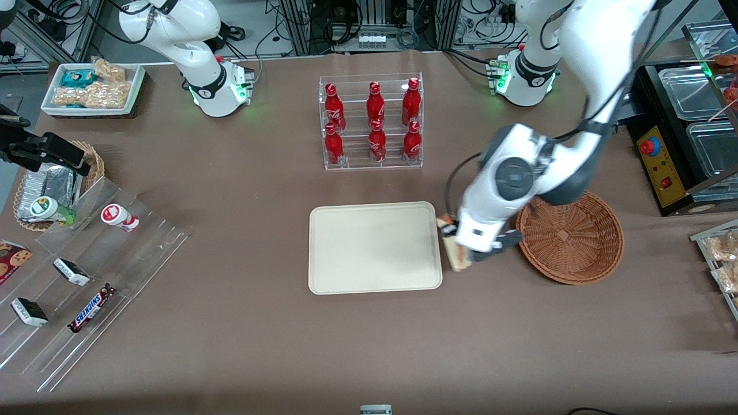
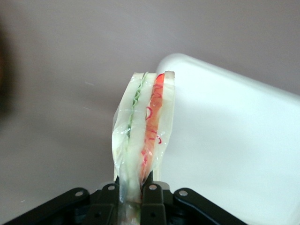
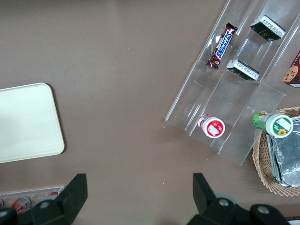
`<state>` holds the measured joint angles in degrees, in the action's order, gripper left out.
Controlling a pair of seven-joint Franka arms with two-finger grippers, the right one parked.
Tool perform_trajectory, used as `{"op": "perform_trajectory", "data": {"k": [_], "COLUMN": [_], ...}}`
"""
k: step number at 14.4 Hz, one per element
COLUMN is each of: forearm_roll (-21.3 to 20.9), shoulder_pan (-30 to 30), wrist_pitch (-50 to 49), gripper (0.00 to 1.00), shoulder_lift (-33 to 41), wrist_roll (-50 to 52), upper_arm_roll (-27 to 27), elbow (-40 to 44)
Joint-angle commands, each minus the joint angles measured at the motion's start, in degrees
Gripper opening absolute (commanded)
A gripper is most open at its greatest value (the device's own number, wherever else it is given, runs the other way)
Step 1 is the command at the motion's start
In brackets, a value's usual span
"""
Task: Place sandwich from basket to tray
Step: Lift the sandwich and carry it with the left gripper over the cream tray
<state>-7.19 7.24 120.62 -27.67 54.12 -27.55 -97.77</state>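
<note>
Front view: gripper [image 1: 461,245] hanging between tray [image 1: 375,248] and basket [image 1: 571,237], above the tray's edge nearest the basket. Sandwich [image 1: 455,253] clamped in the jaws, only partly visible under the wrist: a pale bread wedge with a darker strip at one end, poking out beneath the white housing and sitting just beside the tray's rim. Basket round, reddish-brown, woven, nothing visible inside. Tray cream-beige, rounded corners, bare. Farther from the camera than the tray, a clear rack of red bottles [image 1: 372,121].

Left wrist view: jaws clenched on the sandwich [image 2: 143,136], black fingers [image 2: 152,204] pressing both flat faces at its base. Wedge standing straight out from the jaws, wrapped in clear film that catches light; white bread on each outer face, a thin green line of filling on one side of the middle, a broader orange-red band on the other. Just past the tip, the tray's rounded corner [image 2: 225,140]; brown table [image 2: 61,93] alongside.

Right wrist view: tray corner [image 3: 28,122] on the brown table; sandwich out of sight.
</note>
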Motion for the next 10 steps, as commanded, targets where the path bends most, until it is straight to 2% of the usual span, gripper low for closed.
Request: {"op": "perform_trajectory", "data": {"k": [1, 4, 6, 10], "forearm_roll": [-1.60, -3.26, -8.78, -9.95], "shoulder_pan": [4.88, 11.21, 13.49, 14.74], "wrist_pitch": [2.50, 3.30, 3.39, 7.42], "gripper": [0.15, 0.15, 0.15, 0.15], "shoulder_lift": [-7.21, -11.52, -13.37, -15.66], "wrist_roll": [-2.44, 0.53, 1.95, 6.17], "upper_arm_roll": [0.30, 0.83, 0.83, 0.83], "elbow": [7.58, 12.51, 12.70, 12.44]}}
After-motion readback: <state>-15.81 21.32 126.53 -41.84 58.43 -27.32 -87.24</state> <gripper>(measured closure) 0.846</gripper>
